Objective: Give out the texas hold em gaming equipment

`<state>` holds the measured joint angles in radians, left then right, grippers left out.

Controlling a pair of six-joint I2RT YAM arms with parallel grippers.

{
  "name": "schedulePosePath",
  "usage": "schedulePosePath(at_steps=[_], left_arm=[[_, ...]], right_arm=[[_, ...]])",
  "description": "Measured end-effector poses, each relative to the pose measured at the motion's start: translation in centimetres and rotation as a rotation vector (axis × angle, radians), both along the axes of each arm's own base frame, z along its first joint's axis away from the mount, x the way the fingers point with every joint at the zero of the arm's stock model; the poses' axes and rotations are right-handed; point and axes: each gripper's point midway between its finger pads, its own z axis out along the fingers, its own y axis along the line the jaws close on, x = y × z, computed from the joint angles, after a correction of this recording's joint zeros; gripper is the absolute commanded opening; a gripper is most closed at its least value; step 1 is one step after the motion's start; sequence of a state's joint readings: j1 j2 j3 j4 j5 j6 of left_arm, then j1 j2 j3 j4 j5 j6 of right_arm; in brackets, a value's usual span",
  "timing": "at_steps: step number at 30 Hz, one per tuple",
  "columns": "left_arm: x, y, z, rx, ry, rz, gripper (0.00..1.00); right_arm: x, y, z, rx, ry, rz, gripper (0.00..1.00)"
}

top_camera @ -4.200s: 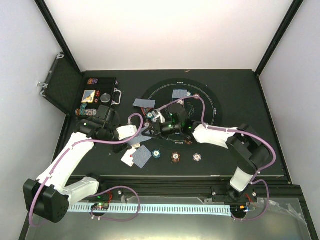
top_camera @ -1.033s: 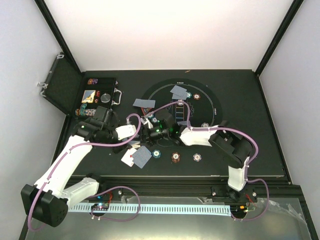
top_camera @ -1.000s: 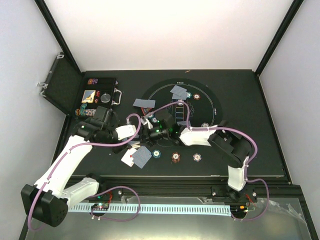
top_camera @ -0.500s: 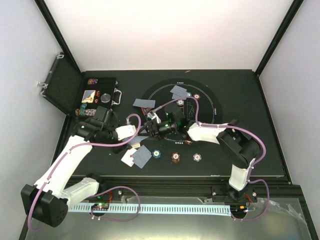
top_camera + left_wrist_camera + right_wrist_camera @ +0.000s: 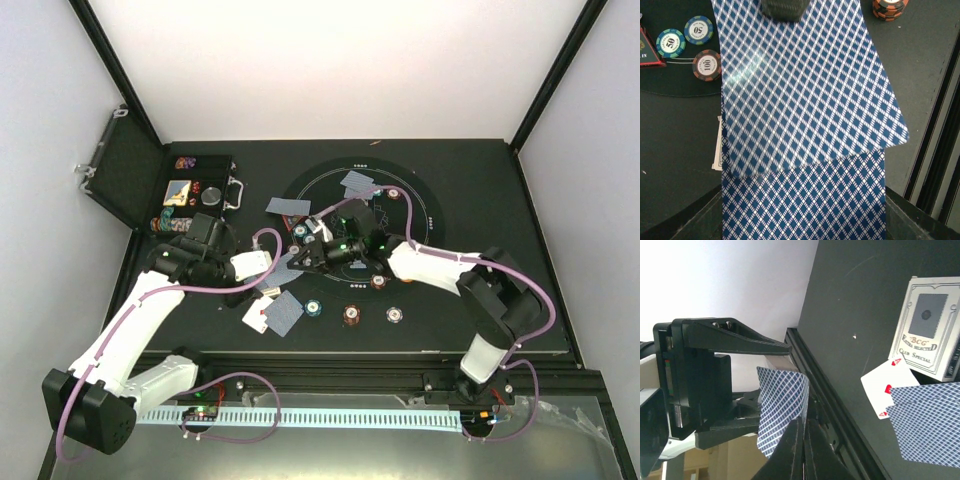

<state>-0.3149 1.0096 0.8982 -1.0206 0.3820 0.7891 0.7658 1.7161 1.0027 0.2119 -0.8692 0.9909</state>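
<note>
Open black case (image 5: pixel 122 182), round mat (image 5: pixel 325 186)

Enclosed work cell, seen from above.
White wall panels (image 5: pixel 330 60) on three sides; black corner posts (image 5: pixel 118 70); matte black table (image 5: pixel 480 190); pale slotted cable duct (image 5: pixel 330 415) along near edge; even light.

Robot test cell, lab type.

- Two white arms, left arm (image 5: pixel 130 325) and right arm (image 5: pixel 440 268), are bolted on a black rail (image 5: pixel 350 378) at the near table edge, well behind both pincers.
- The left pincer (image 5: pixel 272 268) and right pincer (image 5: pixel 300 260) meet low over a matte black tabletop (image 5: pixel 500 200).
- Plain white panel walls (image 5: pixel 340 60) stand beyond the pincers and to either side, set in black frame posts (image 5: pixel 560 70).
- Purple cables (image 5: pixel 262 235) loop beside the pincers and along the arms.
- A white slotted cable duct (image 5: pixel 330 416) lies behind the rail.
</note>
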Motion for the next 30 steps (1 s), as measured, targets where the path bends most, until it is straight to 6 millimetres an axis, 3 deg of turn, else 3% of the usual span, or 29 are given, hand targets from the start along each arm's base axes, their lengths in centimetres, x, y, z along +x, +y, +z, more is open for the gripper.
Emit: schedulePosePath(at_steps=[5,9,14,19,22,26,30], left_arm=[[0.0,0.0,0.0,0.000,-0.002,0.000,0.02],[0.1,0.0,0.0,0.000,-0.005,0.000,0.02],[0.1,0.0,0.0,0.001,-0.005,0.001,0.02],[0.1,0.0,0.0,0.004,-0.006,0.002,0.02],[0.1,0.1,0.0,0.006,-0.006,0.004,0.01],[0.1,0.1,0.0,0.008,-0.006,0.005,0.02],[0.1,0.1,0.0,0.008,-0.007,0.005,0.02]], right_arm=[[0.8,-1.6,0.5,-0.029,-0.016,-0.026,0.01],[3.1,-3.9,0.9,-0.063,-0.048,-0.078,0.01],[8.6,-7.7,2.3,-0.202,-0.174,-0.190,0.01],[15.1,-9.5,4.4,-0.444,-0.457,-0.293,0.01],[18.2,-11.0,3.0,-0.655,-0.609,-0.342,0.01],[20.0,-12.2,-0.3,-0.935,-0.834,-0.318,0.01],[18.9,-9.3,-3.6,-1.064,-1.135,-0.172,0.01]])
